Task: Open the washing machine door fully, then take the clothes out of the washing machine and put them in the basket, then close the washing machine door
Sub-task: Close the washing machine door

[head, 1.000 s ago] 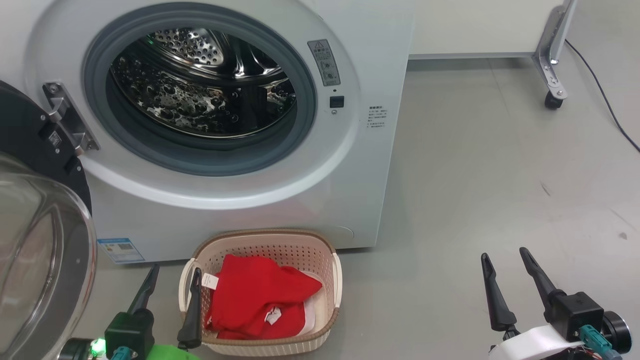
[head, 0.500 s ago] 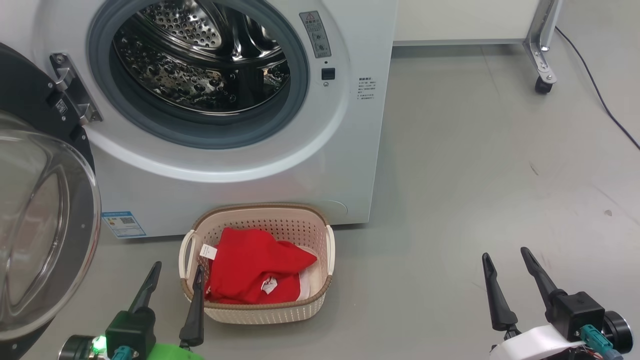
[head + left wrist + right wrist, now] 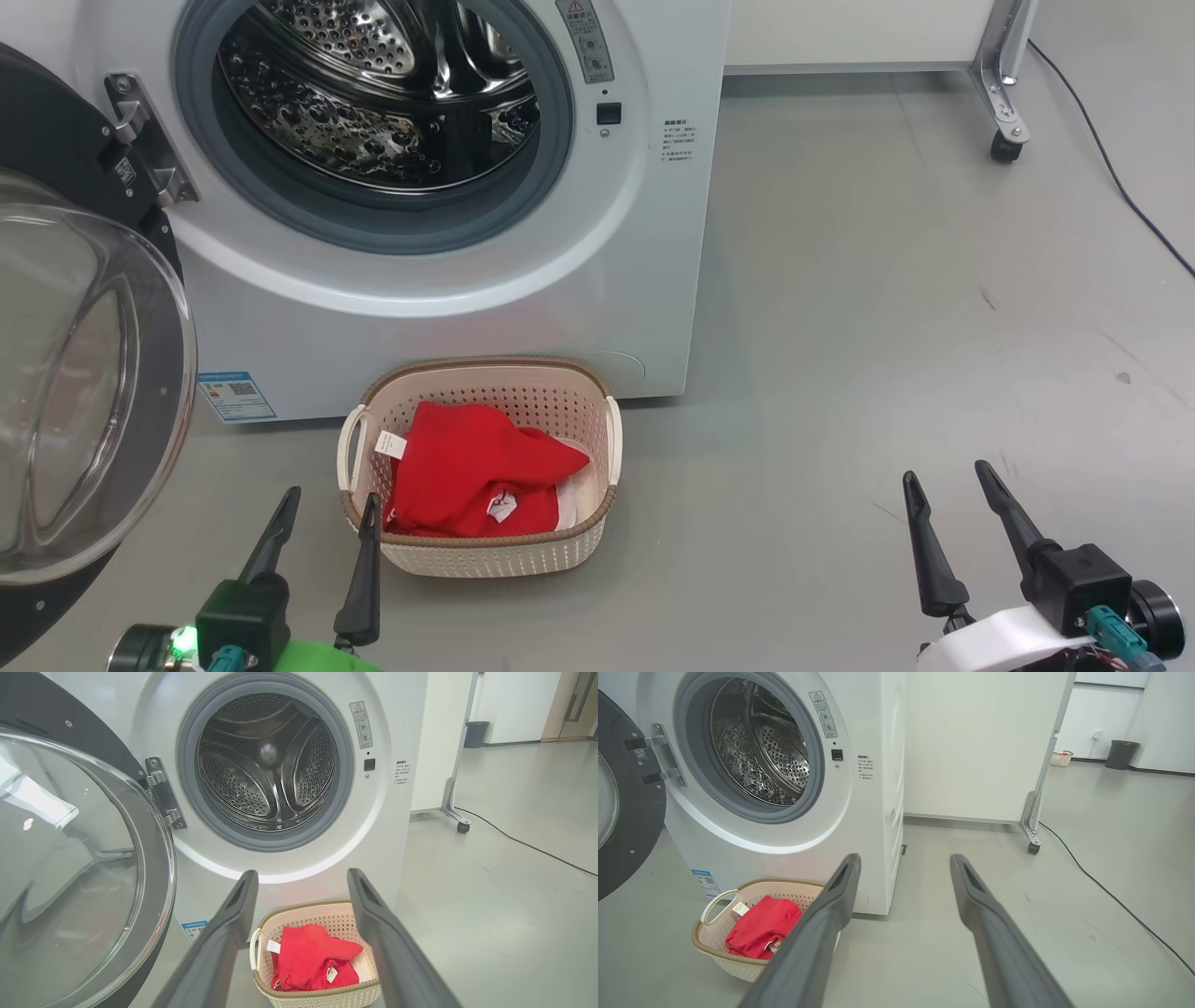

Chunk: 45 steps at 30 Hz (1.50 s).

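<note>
The white washing machine point(image 3: 597, 308) stands with its steel drum point(image 3: 373, 103) bare inside. Its door point(image 3: 84, 392), a black ring around a clear glass bowl, hangs swung wide open at the left. On the floor before the machine sits the cream basket point(image 3: 485, 555), holding the red clothes point(image 3: 467, 481) and a bit of white cloth. My left gripper point(image 3: 327, 504) is open just left of the basket's near corner, holding nothing. My right gripper point(image 3: 945, 476) is open over bare floor far to the right. In the left wrist view the door point(image 3: 79, 868) sits close on the left.
A white panel on a wheeled metal leg point(image 3: 1004, 145) stands at the back right, and a black cable point(image 3: 1111, 177) runs across the grey floor behind it. A dark bin point(image 3: 1120, 755) stands far off by the wall.
The head camera has pulled back and tilted: the machine, door and basket sit higher and smaller in its view. Both grippers keep their places in the view, still open.
</note>
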Motion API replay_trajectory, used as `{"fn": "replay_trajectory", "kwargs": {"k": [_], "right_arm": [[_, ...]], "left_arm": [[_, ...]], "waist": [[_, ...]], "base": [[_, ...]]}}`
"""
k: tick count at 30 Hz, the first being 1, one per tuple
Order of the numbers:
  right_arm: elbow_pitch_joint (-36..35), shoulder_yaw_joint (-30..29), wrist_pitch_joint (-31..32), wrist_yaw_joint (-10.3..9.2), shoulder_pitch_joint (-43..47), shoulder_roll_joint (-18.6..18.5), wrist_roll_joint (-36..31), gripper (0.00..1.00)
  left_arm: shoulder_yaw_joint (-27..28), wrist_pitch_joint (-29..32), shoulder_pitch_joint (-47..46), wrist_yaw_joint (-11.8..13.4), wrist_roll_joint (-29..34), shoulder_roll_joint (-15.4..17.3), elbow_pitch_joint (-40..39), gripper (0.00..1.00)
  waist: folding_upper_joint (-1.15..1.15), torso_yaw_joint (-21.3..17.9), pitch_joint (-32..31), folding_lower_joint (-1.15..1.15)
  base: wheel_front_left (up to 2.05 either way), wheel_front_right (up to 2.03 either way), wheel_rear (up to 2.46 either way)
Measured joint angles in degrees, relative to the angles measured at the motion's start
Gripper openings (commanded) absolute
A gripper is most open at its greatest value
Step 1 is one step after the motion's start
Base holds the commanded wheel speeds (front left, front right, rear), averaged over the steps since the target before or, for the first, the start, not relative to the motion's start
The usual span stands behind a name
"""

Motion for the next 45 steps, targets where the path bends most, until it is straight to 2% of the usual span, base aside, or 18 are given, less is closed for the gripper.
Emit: {"fn": "replay_trajectory", "kwargs": {"k": [13, 24, 45], "right_arm": [[-0.22, -0.65, 0.01, -0.94, 0.0, -0.25, 0.01, 1.0], [-0.7, -1.72, 0.0, -1.01, 0.03, -0.85, 0.13, 1.0], [-0.85, -1.16, 0.0, -0.99, 1.06, -0.87, 0.2, 1.0]], "left_arm": [[-0.98, 0.01, -0.07, -0.14, 0.0, 0.03, -0.12, 1.0], [-2.59, 0.0, -1.46, -1.12, 0.83, 0.05, 0.08, 1.0], [-1.64, -0.26, -2.06, -1.01, 0.8, -0.19, 1.99, 1.0]], "waist": [[0.0, 0.94, 0.01, 0.0], [0.0, 4.75, 0.44, 0.0], [0.0, 19.35, -0.31, 0.0]], "base": [[-0.07, 0.07, 0.0], [0.0, 0.0, 0.0], [0.0, 0.0, 0.0]]}}
